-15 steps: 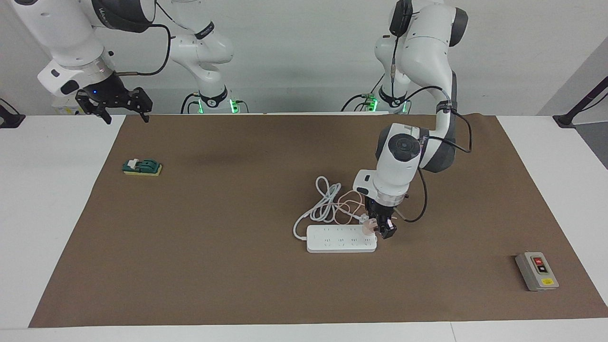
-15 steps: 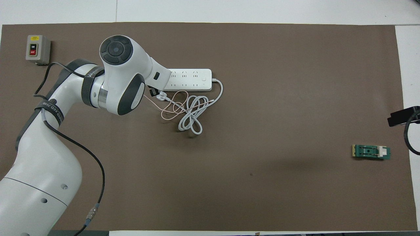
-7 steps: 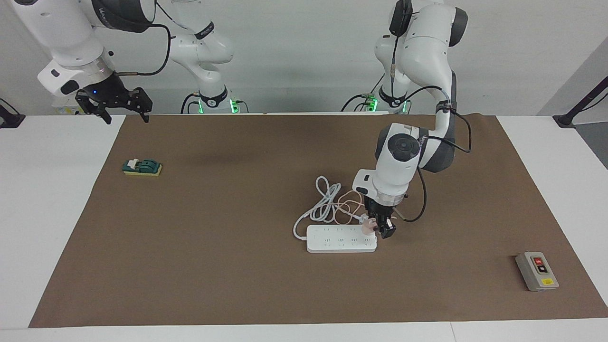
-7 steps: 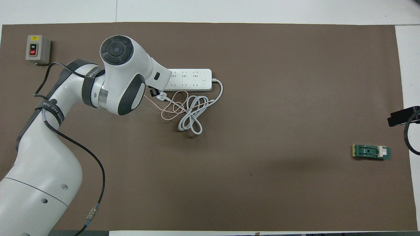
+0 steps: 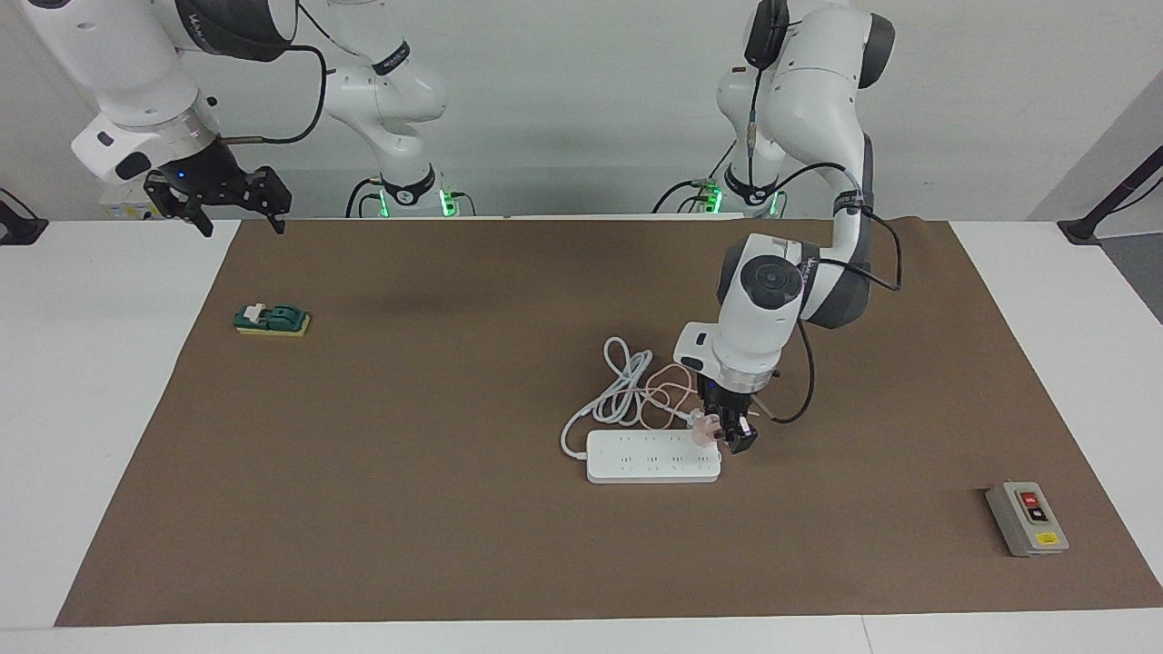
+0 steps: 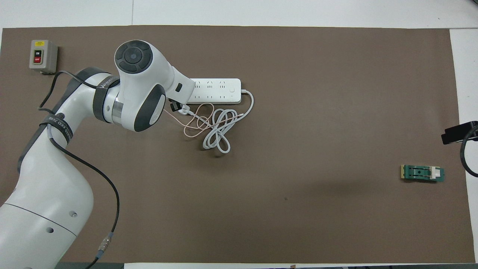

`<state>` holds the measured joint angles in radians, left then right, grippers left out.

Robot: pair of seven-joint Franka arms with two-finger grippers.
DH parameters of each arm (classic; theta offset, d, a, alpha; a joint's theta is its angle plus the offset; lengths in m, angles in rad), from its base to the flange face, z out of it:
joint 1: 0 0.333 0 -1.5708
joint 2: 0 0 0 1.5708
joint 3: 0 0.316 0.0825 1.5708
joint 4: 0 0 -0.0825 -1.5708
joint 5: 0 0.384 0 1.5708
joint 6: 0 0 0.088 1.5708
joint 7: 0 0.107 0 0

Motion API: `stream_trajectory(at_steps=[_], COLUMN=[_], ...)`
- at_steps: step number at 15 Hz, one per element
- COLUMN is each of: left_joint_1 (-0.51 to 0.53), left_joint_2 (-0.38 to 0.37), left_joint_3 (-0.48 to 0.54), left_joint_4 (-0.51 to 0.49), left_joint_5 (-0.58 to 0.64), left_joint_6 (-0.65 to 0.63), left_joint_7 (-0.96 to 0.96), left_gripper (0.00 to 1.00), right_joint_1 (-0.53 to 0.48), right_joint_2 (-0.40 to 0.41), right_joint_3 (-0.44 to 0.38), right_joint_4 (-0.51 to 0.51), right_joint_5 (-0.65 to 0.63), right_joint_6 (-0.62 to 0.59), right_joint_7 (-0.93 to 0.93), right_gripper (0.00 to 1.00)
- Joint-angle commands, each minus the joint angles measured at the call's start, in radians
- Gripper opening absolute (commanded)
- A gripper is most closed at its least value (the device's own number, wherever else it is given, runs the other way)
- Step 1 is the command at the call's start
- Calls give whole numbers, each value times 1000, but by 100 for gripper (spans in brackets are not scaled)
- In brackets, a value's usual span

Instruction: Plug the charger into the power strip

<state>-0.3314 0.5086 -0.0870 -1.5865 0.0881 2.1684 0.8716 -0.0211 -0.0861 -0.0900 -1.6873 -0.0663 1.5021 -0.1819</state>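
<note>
The white power strip (image 5: 650,459) (image 6: 216,91) lies mid-table on the brown mat, its thick white cord (image 5: 618,386) (image 6: 220,130) coiled on the side nearer the robots. My left gripper (image 5: 724,437) (image 6: 174,106) points down at the strip's end toward the left arm, shut on the small pink charger (image 5: 703,435). The charger sits at the strip's nearer edge; whether it touches I cannot tell. Its thin pink cable (image 5: 668,391) (image 6: 194,121) loops over the white cord. In the overhead view the wrist hides the charger. My right gripper (image 5: 243,227) (image 6: 457,132) waits open, high above its end of the table.
A grey box with red and black buttons (image 5: 1027,520) (image 6: 43,56) stands at the left arm's end, farther from the robots than the strip. A green block on a yellow base (image 5: 273,320) (image 6: 422,173) lies at the right arm's end.
The left wrist has shifted very slightly toward the robots with the charger still in its grip. The right arm has not moved.
</note>
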Motion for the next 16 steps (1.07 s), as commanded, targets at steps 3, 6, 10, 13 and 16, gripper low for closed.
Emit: stream_trajectory(at_steps=[3, 6, 10, 13, 16], left_joint_1=[-9, -9, -11, -17, -18], left_joint_2=[-10, -10, -10, -10, -9], left_joint_3=[6, 6, 6, 4, 4], left_joint_4=[-27, -27, -27, -27, -27], left_joint_5=[6, 6, 6, 6, 6], left_joint_6=[-9, -2, 7, 13, 16], left_joint_7=[-13, -14, -17, -17, -17], left_gripper=[0, 0, 0, 0, 0], right_joint_1=[-8, -8, -8, -8, -8], right_joint_2=[-21, -21, -21, -21, -21], right_joint_3=[9, 9, 9, 9, 9], right_joint_4=[-15, -15, -15, -15, -15], right_joint_5=[-15, -15, -15, -15, -15], right_joint_6=[-5, -5, -5, -5, -5], right_joint_7=[-16, -16, -16, -16, -16], right_gripper=[100, 100, 100, 100, 100])
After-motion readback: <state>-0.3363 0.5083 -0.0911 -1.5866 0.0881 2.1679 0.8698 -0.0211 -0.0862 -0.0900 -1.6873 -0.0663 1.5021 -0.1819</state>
